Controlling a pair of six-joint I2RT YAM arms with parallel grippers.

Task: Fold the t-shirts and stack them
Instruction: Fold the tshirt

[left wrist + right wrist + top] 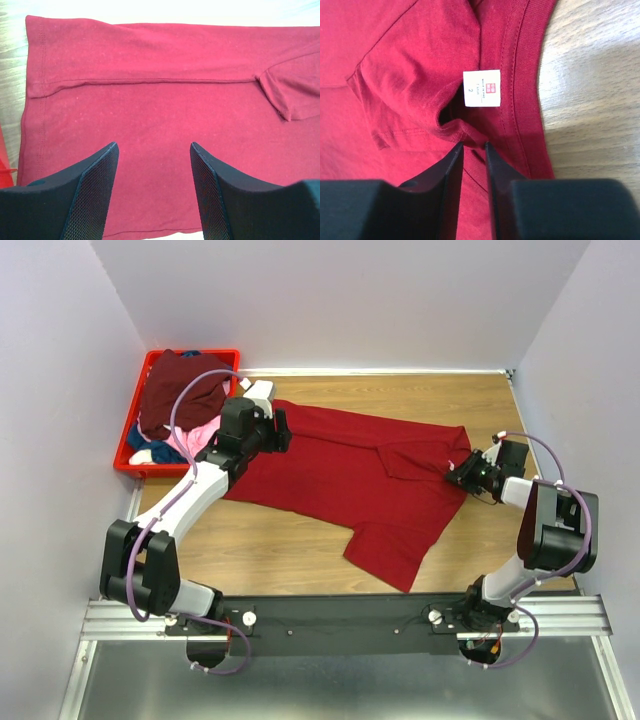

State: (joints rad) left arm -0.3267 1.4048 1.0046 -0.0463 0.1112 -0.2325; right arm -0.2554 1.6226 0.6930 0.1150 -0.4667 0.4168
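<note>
One red t-shirt (340, 480) lies spread across the wooden table (300, 570), with its neck toward the right and its hem toward the left. One long side looks folded over the body, with a sleeve tucked in. The right gripper (472, 146) is at the collar (520, 75), just below the white label (481, 88). Its fingers are nearly together, with a small pinch of red cloth between them. The left gripper (152, 145) hangs over the hem end, its fingers wide apart and nothing between them. I judge that the folding of this shirt is in hand, not the stacking. The next move calls for the right gripper to open and let go of the collar. More shirts wait in the red crate (125, 445) at the far left.
</note>
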